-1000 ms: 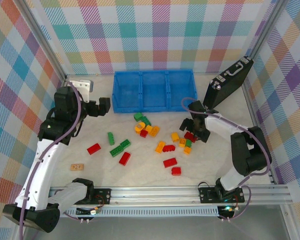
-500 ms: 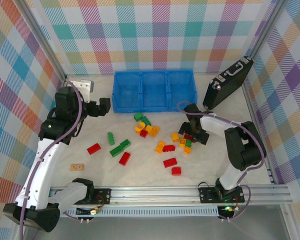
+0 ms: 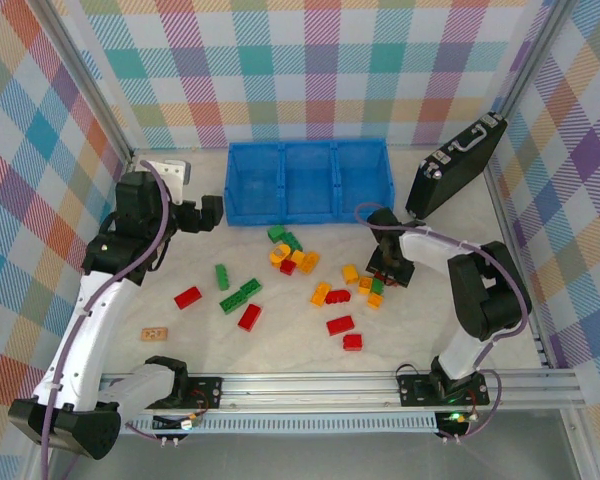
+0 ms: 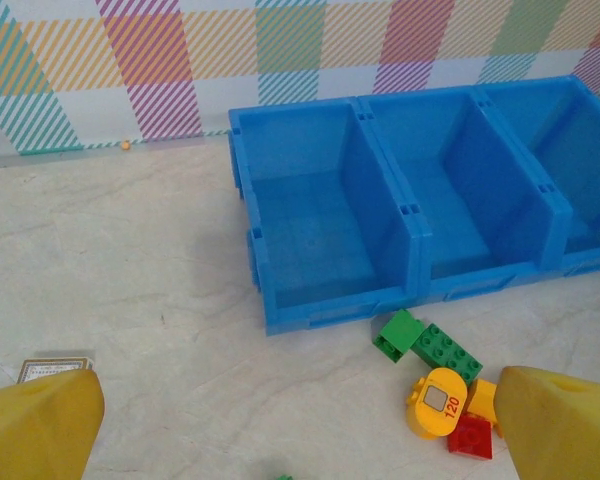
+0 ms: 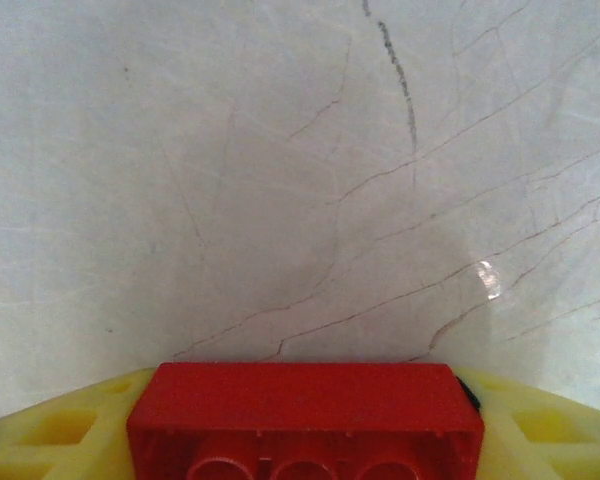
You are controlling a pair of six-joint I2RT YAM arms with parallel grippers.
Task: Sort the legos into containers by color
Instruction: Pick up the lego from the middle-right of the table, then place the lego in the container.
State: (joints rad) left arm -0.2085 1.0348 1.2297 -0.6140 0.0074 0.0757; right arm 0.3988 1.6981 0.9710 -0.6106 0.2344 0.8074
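Red brick point(image 5: 305, 410) sat clamped between the right gripper's point(image 3: 390, 272) yellow fingers point(image 5: 50, 440), low over the table point(image 3: 280, 350) toward its right edge. Left gripper point(image 3: 211, 212) hung with jaws wide apart beside the blue tray point(image 3: 310, 180) at the far edge; loose legos point(image 3: 290, 255) lay mid-table.

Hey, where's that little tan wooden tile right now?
In the top view, the tan wooden tile lies at the front left, close beside the left arm, with a lone red brick just beyond it.

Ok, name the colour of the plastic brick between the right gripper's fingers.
Red brick, right wrist view best.
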